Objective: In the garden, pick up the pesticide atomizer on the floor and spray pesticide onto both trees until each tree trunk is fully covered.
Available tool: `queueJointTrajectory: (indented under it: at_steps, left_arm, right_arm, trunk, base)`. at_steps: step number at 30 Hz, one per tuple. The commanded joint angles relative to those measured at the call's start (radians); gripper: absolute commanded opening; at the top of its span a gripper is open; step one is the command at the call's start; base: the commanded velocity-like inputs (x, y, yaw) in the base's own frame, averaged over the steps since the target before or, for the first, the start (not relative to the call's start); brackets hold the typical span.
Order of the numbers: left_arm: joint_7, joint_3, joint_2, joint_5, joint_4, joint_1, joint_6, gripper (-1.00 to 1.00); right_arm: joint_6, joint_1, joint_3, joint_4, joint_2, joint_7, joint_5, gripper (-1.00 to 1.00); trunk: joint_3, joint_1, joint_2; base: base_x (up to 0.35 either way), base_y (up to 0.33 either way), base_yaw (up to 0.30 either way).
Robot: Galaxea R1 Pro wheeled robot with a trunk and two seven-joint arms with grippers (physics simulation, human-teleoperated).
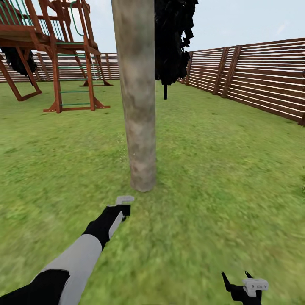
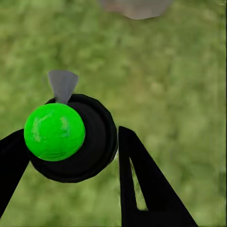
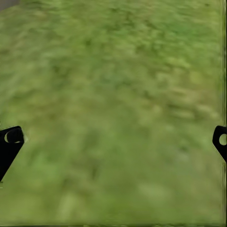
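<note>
A thick mottled grey-brown tree trunk [image 1: 137, 106] rises from the grass [image 1: 203, 178] in the middle of the head view. A faint scatter of pale pesticide specks [image 1: 123, 146] hangs beside its lower left side. My left gripper [image 1: 123, 208] reaches toward the trunk's foot, a short way in front of it. In the left wrist view this gripper [image 2: 71, 137] is shut on the pesticide atomizer [image 2: 75, 142], a dark round bottle with a bright green dot and a grey nozzle that points toward the trunk's base [image 2: 137, 7]. My right gripper [image 1: 239, 283] hangs low at the right, open [image 3: 113, 142] over bare grass.
A red-brown wooden play frame [image 1: 55, 51] with a ladder stands at the back left. A slatted wooden fence [image 1: 254, 76] runs along the right and the far side. A dark-leaved tree [image 1: 171, 38] on a thin stem stands behind the trunk. Open lawn lies all around.
</note>
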Motion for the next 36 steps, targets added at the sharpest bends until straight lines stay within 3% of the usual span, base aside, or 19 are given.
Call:
queueJointTrajectory:
  at_steps: [1,4,5,8,11,13,15,17,22,25,26,27,29,30,31,33,36]
  left_arm:
    - [-0.02,0.0,0.0,-0.003,0.0,-0.035,0.028,-1.0]
    - [-0.029,0.0,0.002,-0.004,0.002,-0.098,0.043,-1.0]
    - [-0.032,0.002,-0.008,-0.002,0.0,-0.125,0.064,-1.0]
    - [-0.053,0.003,-0.021,0.001,0.0,-0.138,0.076,-1.0]
    - [-0.08,-0.003,-0.007,-0.014,-0.001,-0.126,0.074,-1.0]
    - [-0.081,-0.012,0.011,-0.046,-0.001,-0.108,0.069,-1.0]
    - [-0.081,-0.024,0.013,-0.091,-0.001,-0.078,0.064,-1.0]
    - [-0.086,-0.038,0.008,-0.111,-0.001,-0.064,0.062,-1.0]
    - [-0.087,-0.044,0.004,-0.112,-0.002,-0.06,0.063,-1.0]
    - [-0.091,-0.044,-0.02,-0.109,-0.003,-0.06,0.067,-1.0]
    - [-0.098,-0.044,-0.021,-0.108,-0.002,-0.06,0.067,-1.0]
    - [-0.147,-0.044,-0.02,-0.109,-0.001,-0.06,0.067,-1.0]
    - [-0.177,-0.042,-0.001,-0.115,-0.001,-0.06,0.066,-1.0]
    - [-0.179,-0.04,0.026,-0.114,-0.001,-0.06,0.066,-1.0]
    - [-0.185,-0.035,0.097,-0.111,-0.002,-0.061,0.067,-1.0]
    - [-0.191,0.009,0.151,-0.109,-0.028,-0.065,0.068,-1.0]
    - [-0.194,0.032,0.146,-0.11,-0.06,-0.057,0.069,-1.0]
  right_arm:
    - [0.0,0.0,0.0,0.0,0.0,0.0,0.0,1.0]
    - [0.0,0.0,0.0,0.0,0.0,-0.001,0.0,1.0]
    - [0.0,0.0,0.001,0.0,0.001,-0.001,0.0,1.0]
    - [0.0,0.0,0.001,0.0,0.002,-0.001,0.001,1.0]
    - [0.0,0.0,0.001,0.0,0.002,-0.001,0.002,1.0]
    - [0.0,0.0,0.001,0.0,0.002,-0.001,0.0,1.0]
    - [0.0,0.0,0.001,0.0,0.002,-0.001,0.0,1.0]
    - [0.0,0.0,0.001,0.0,0.002,-0.001,0.0,1.0]
    - [0.0,0.0,0.001,0.0,0.002,-0.001,0.0,1.0]
    - [0.0,0.0,0.001,0.0,0.002,-0.001,0.001,1.0]
    - [0.0,0.0,0.001,0.0,0.002,-0.001,0.001,1.0]
    - [0.0,0.0,0.001,0.0,0.002,-0.001,0.002,1.0]
    - [0.0,0.0,0.001,0.0,0.002,-0.001,0.002,1.0]
    - [0.0,0.0,0.001,0.0,0.002,-0.001,0.002,1.0]
    - [0.0,0.0,0.001,0.0,0.002,-0.001,0.001,1.0]
    - [0.0,0.0,0.001,0.0,0.002,-0.001,0.0,1.0]
    - [0.0,0.0,0.0,0.0,0.002,-0.001,0.0,1.0]
  trunk:
    - [0.0,0.0,0.0]
    - [0.0,0.0,0.0]
    - [0.0,0.0,0.0]
    - [0.0,0.0,0.0]
    - [0.0,0.0,0.0]
    - [0.0,0.0,0.0]
    - [0.0,0.0,0.0]
    - [0.0,0.0,0.0]
    - [0.0,0.0,0.0]
    - [0.0,0.0,0.0]
    - [0.0,0.0,0.0]
    - [0.0,0.0,0.0]
    - [0.0,0.0,0.0]
    - [0.0,0.0,0.0]
    - [0.0,0.0,0.0]
    - [0.0,0.0,0.0]
    - [0.0,0.0,0.0]
  base:
    - [0.0,0.0,-0.276]
    - [0.0,0.0,-0.223]
    - [0.0,0.0,-0.035]
    - [0.0,0.0,-0.01]
    - [0.0,0.0,0.0]
    - [0.0,0.0,0.0]
    - [0.099,0.0,0.0]
    - [0.275,0.0,0.0]
    - [0.308,0.0,0.0]
    - [0.059,0.0,0.0]
    - [0.013,0.0,0.0]
    - [0.004,0.0,0.0]
    - [0.001,0.0,0.0]
    - [0.0,0.0,0.0]
    - [0.0,0.0,0.0]
    - [0.0,0.0,0.0]
    - [0.0,0.0,-0.123]
